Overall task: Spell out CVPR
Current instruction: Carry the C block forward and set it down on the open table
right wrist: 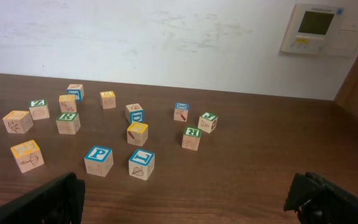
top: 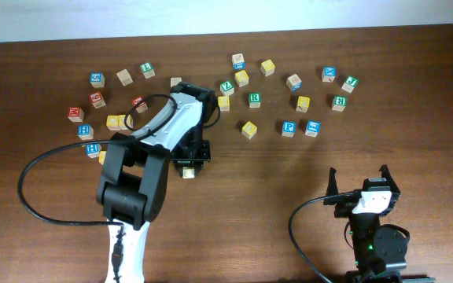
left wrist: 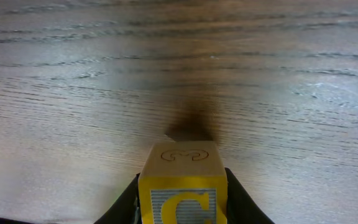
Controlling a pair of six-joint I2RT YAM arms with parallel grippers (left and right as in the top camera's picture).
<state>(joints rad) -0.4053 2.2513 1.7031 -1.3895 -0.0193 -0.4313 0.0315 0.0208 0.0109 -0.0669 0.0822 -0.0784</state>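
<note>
My left gripper (top: 188,163) is opening around a yellow C block (top: 188,172) in front of the block scatter, near the table's middle. In the left wrist view the C block (left wrist: 182,186) sits between the black fingers (left wrist: 182,208), low over the wood; I cannot tell whether it touches. A blue P block (top: 289,128) and a green R block (top: 255,100) lie in the scatter; a green block (top: 226,87) may read V. My right gripper (top: 359,182) is open and empty at the front right. Its wrist view shows the P block (right wrist: 98,160) ahead of the open jaws (right wrist: 191,202).
Several other letter blocks lie across the back of the table, from a red block (top: 75,113) on the left to a green one (top: 350,83) on the right. The left arm's black cable (top: 30,196) loops over the front left. A white wall (right wrist: 166,37) stands behind.
</note>
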